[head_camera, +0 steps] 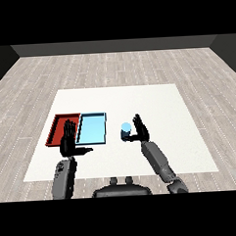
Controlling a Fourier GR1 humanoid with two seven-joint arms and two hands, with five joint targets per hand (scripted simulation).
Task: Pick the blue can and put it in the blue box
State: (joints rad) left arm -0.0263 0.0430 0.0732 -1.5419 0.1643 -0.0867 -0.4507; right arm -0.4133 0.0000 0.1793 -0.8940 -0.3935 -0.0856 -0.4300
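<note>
White table (138,97) on grey wood floor (112,66); right hand (140,131) reaching for blue can (125,131), left hand (69,139) relaxed.

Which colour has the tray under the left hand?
Red: the tray lies under the left hand, best seen in the head view.

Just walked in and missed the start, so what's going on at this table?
The robot's right hand is at the blue can, which stands upright on the white table, right of the light blue tray. The can isn't in the tray yet. The left hand hangs open over the red tray, holding nothing.
</note>
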